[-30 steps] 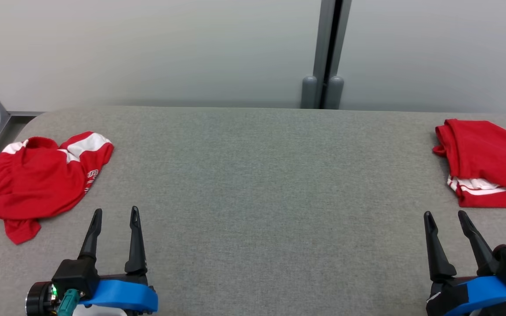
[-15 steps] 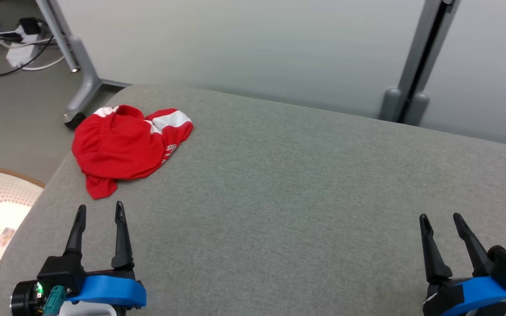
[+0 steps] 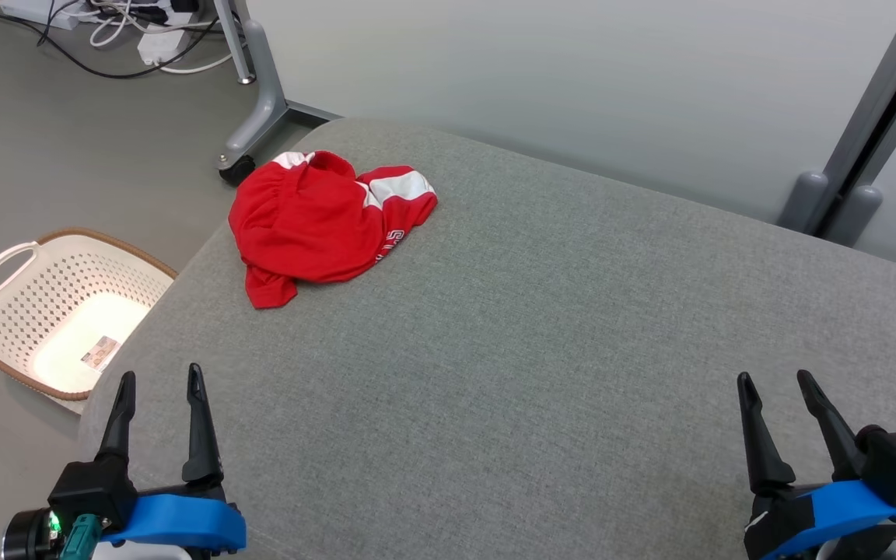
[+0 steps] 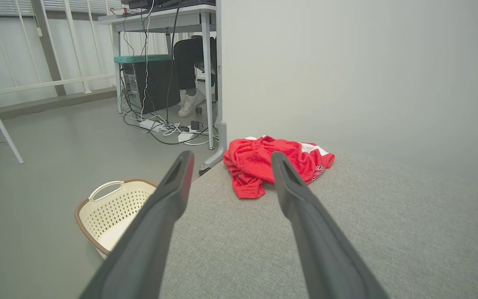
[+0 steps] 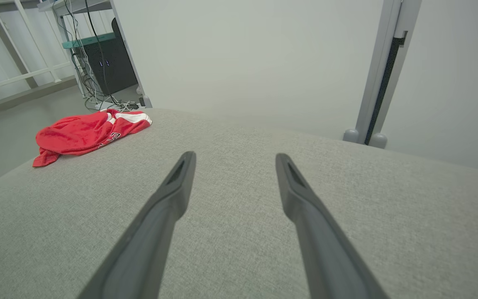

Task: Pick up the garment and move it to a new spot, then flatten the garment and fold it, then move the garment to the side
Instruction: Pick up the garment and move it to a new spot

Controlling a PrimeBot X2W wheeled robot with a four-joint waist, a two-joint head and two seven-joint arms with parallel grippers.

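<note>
The red garment (image 3: 316, 225) lies crumpled well ahead of the left jaws and far off to the left of the right jaws, close to the table (image 3: 533, 327) corner. The main hazard is probably that edge. A reach that shoves the heap instead of pinching it could slide it off toward the floor, where a pale basket (image 3: 67, 272) stands just outward of the left jaws. Because the cloth is bunched, a grab might also catch several layers or only the loose tail nearest the left jaws, so it would lift twisted and be harder to flatten. Both pairs of jaws stand fully open above the table with nothing between them, touching neither the garment nor each other.
</note>
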